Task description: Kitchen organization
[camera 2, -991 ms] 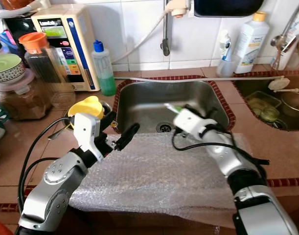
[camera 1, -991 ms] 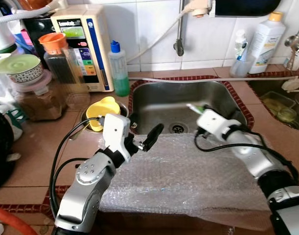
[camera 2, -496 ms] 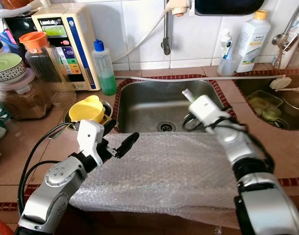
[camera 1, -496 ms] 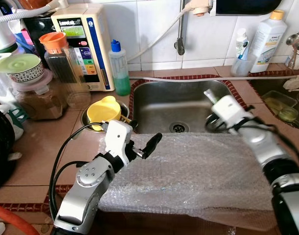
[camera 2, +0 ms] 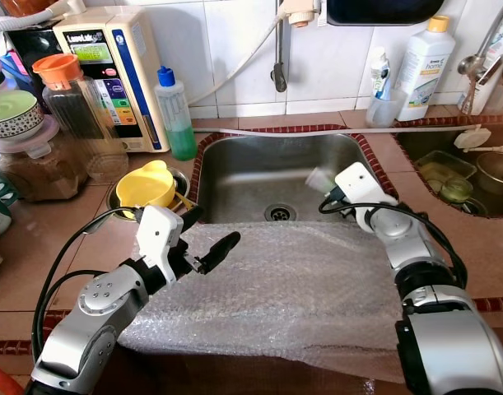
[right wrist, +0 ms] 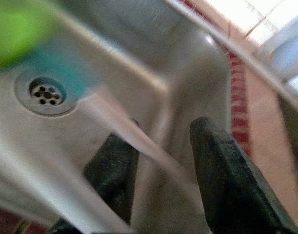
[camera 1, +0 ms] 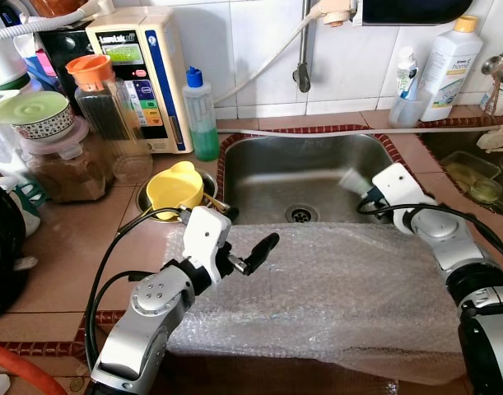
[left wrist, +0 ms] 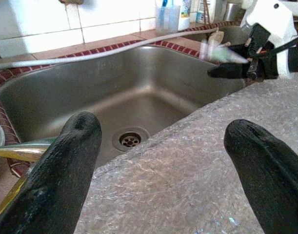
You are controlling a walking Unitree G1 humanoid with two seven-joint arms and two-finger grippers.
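- Sheet of bubble wrap (camera 1: 317,292) nearest, spread over the front of the desk (camera 1: 62,247) and lapping the near rim of the steel sink (camera 1: 305,177).
- Left claw (camera 1: 253,253) hovering above the sheet's left part, released, fingers (left wrist: 56,170) wide apart and aimed toward the drain (camera 1: 300,216).
- Right claw (camera 1: 369,197) at the sink's right side, just past the sheet's far edge, clenched on a toothbrush; brush blurred, whitish with a green and teal end, poking out over the basin.
- Yellow cup (camera 1: 174,186) left of the sink, in a round metal holder.
- Farther back on the desk: green dish soap bottle (camera 1: 200,115), water ioniser (camera 1: 142,74), orange-lidded jar (camera 1: 107,107).
- Far right by the tiled wall: white detergent bottle (camera 1: 449,62) beside a clear tumbler (camera 1: 407,107).
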